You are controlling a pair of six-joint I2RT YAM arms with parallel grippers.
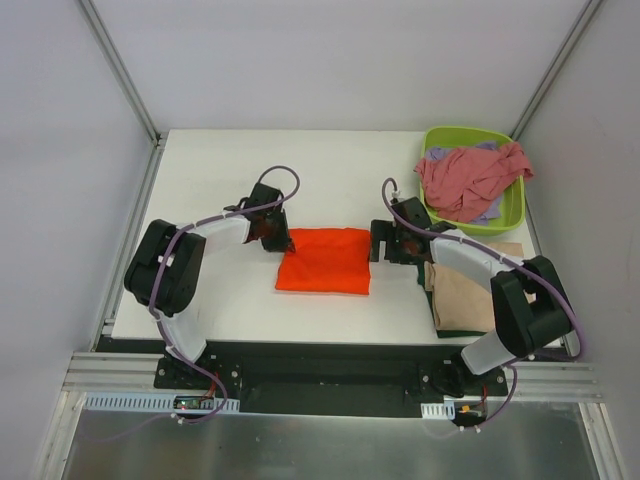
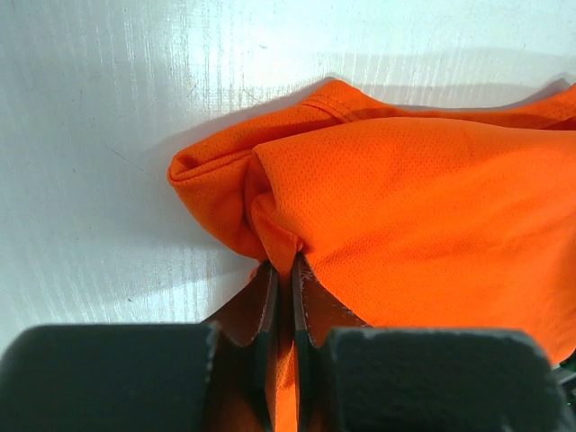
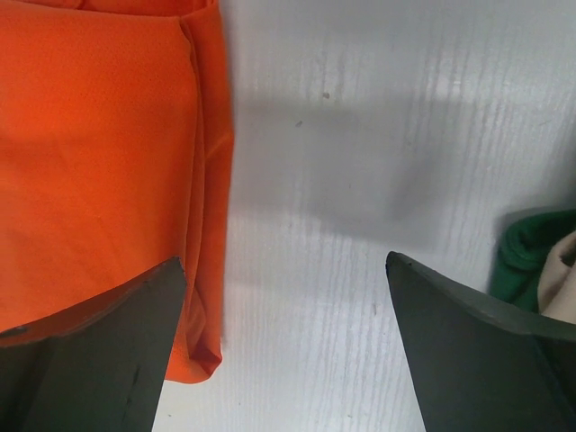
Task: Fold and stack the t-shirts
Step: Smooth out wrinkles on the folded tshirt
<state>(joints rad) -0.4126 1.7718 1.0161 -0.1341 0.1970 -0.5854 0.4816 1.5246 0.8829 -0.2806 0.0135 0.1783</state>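
A bright orange t-shirt (image 1: 325, 260) lies folded into a rectangle in the middle of the table. My left gripper (image 1: 285, 240) is at its far left corner, shut on a pinch of the orange cloth (image 2: 414, 198); the fabric runs between the closed fingers (image 2: 270, 297). My right gripper (image 1: 380, 242) stands open just off the shirt's right edge (image 3: 99, 162), with bare table between its fingers (image 3: 423, 342). A folded tan t-shirt (image 1: 465, 290) rests on a dark green one (image 1: 455, 330) at the near right. A dusty pink t-shirt (image 1: 465, 175) and a lavender one (image 1: 490, 210) lie crumpled in the tub.
The lime-green plastic tub (image 1: 440, 135) stands at the far right corner of the white table (image 1: 220, 180). The edge of the green and tan stack (image 3: 526, 247) shows just right of my right gripper. Grey walls and metal posts close in the table.
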